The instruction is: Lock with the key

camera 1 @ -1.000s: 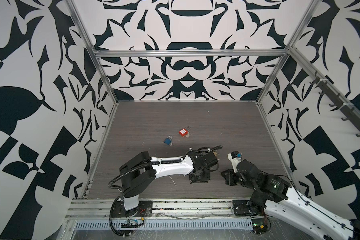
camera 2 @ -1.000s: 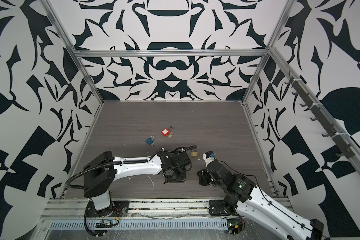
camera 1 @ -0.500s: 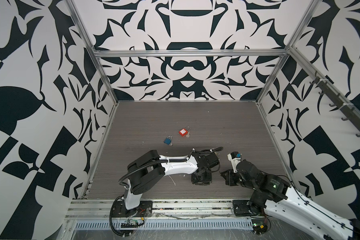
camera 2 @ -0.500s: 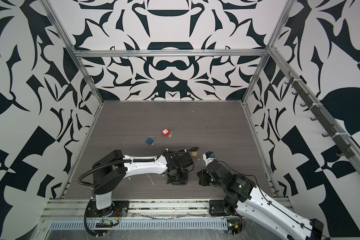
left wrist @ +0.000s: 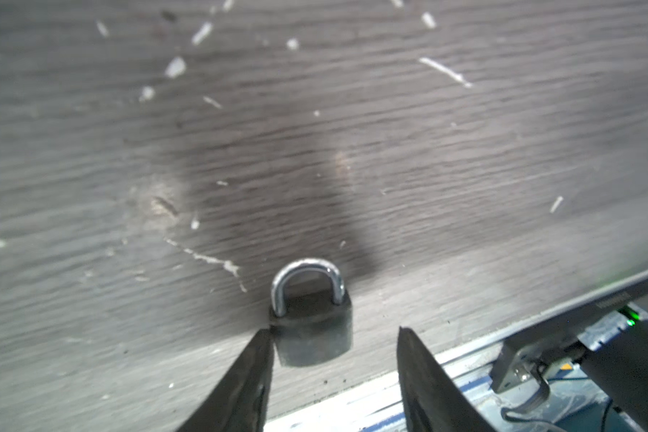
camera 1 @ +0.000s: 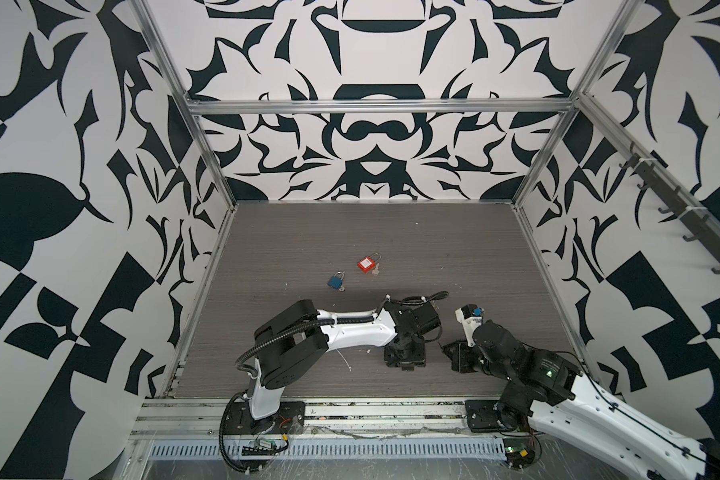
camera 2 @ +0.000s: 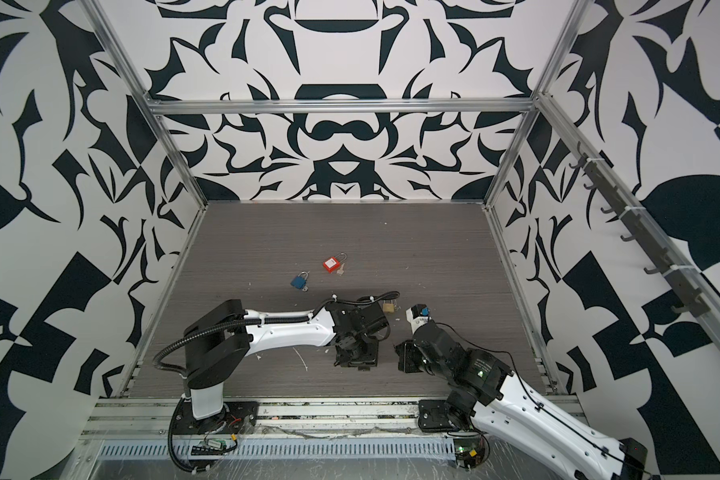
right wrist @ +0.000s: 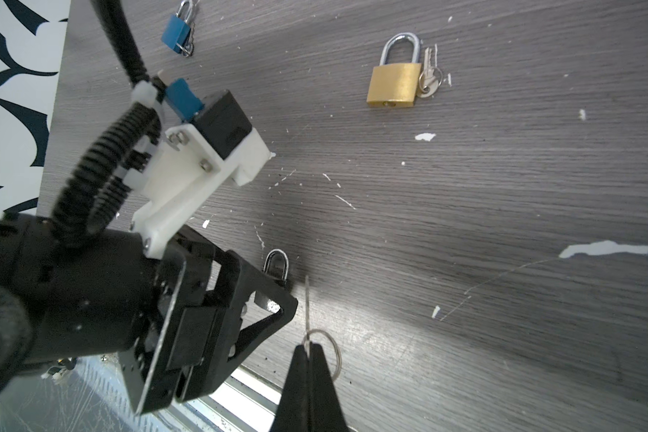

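1. The left tool [left wrist: 332,331] stands open astride the small grey padlock [left wrist: 312,336], which lies flat on the table [left wrist: 352,131]. One fingertip [left wrist: 259,355] touches the body's side and the other stands clear.
2. The padlock's long axis runs straight out from this tool, shackle away and base toward the wrist. The keyhole is not visible.
3. The right tool [right wrist: 307,348] is clamped on a key [right wrist: 306,299], with the ring [right wrist: 333,351] hanging beside its fingers and the blade jutting forward.
4. From the right tool, the padlock sits just beside the blade's tip, half hidden behind the left tool. Blade and padlock run roughly parallel.
5. The blade probably has to reach the base end, so the left tool likely needs to close and lift first.
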`<state>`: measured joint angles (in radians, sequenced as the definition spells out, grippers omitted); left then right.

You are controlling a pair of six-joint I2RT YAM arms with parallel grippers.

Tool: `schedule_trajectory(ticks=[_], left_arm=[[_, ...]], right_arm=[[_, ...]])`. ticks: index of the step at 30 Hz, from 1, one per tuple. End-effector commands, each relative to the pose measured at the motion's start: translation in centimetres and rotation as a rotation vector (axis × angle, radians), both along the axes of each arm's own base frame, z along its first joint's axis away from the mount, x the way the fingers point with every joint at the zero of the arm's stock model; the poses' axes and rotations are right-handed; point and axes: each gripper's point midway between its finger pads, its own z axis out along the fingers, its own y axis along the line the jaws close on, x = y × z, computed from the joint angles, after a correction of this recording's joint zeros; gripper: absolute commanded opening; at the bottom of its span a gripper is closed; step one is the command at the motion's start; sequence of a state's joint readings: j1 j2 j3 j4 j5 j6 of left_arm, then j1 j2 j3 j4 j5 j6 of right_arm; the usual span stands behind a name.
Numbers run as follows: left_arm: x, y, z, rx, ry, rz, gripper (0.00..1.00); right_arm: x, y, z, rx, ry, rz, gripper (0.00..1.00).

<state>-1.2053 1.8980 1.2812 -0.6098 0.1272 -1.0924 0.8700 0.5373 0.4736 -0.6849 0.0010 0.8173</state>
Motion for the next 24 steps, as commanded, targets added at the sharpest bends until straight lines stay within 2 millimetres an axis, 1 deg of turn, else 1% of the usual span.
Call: schedule_trajectory(ticks=[1,3,5,7,10,11,12,14,15,17,18,20,22,24], left_arm=[[1.0,0.5,3.2,-0.040,-0.060,0.016,0.58],[2.0,1.6,4.4,-0.045,-0.104,0.043,0.59],[3.4,3.5,5.7,-0.030,-0.170,0.083,0.60],[5.6,6.1,7.5,-0.007,-0.292,0.132,0.62],[8.5,9.5,11.1,0.013,-0.523,0.161,0.76],[9.2,10.4,12.5,0.011,-0.593,0.160,0.79],[9.9,11.3,13.8,0.011,-0.665,0.155,0.83],[10.9,12.8,16.1,0.000,-0.774,0.147,0.84],[11.2,13.6,17.4,-0.025,-0.817,0.151,0.90],[11.7,14.9,18.5,-0.053,-0.860,0.160,0.93],[11.9,15.6,18.9,-0.071,-0.871,0.171,0.96],[12.1,16.8,19.3,-0.107,-0.882,0.197,0.97],[12.1,17.8,19.3,-0.138,-0.894,0.227,0.97],[12.0,18.3,19.2,-0.158,-0.906,0.245,0.97]], right_arm=[[0.2,0.2,0.1,-0.003,0.000,0.002,0.00],[0.1,0.3,0.0,-0.002,0.010,0.009,0.00],[-0.1,0.6,0.0,0.004,0.020,0.020,0.00],[-0.3,1.1,-0.2,0.020,0.032,0.040,0.00],[-0.7,1.8,-0.8,0.035,0.062,0.069,0.00],[-0.8,2.1,-1.1,0.040,0.077,0.079,0.00],[-1.0,2.4,-1.5,0.041,0.097,0.092,0.00],[-1.3,3.0,-2.2,0.048,0.133,0.109,0.00],[-1.3,3.3,-2.6,0.050,0.146,0.118,0.00],[-1.2,3.8,-3.2,0.045,0.162,0.124,0.00],[-1.0,3.9,-3.5,0.040,0.167,0.124,0.00],[-0.7,4.3,-3.9,0.033,0.170,0.125,0.00],[-0.4,4.5,-4.5,0.019,0.177,0.121,0.00],[-0.1,4.6,-4.9,0.002,0.180,0.117,0.00]])
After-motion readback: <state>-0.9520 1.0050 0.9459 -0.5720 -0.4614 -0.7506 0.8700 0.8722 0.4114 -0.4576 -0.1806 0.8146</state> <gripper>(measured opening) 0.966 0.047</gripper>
